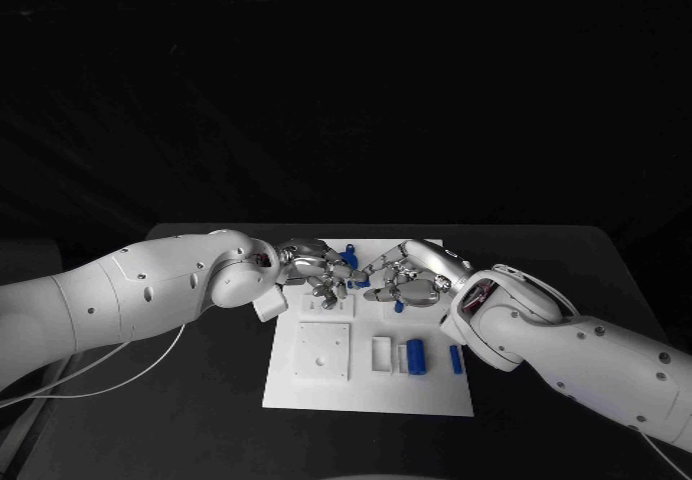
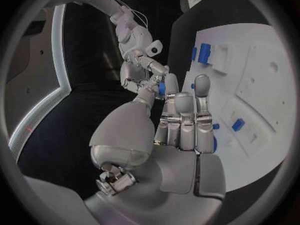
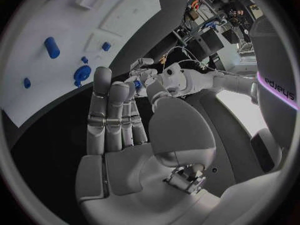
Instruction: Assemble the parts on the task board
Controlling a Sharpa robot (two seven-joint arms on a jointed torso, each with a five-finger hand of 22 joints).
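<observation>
Task board point(image 1: 433, 395), no legible writing

Task board point(image 1: 368, 395) was white, plain. Parts on it were blue, among them cylinder point(image 1: 417, 357) and slim bar point(image 1: 456, 359). Table point(image 1: 202, 420) was black. Arms were white; left hand point(image 1: 315, 268) and right hand point(image 1: 407, 280) were silver.
</observation>
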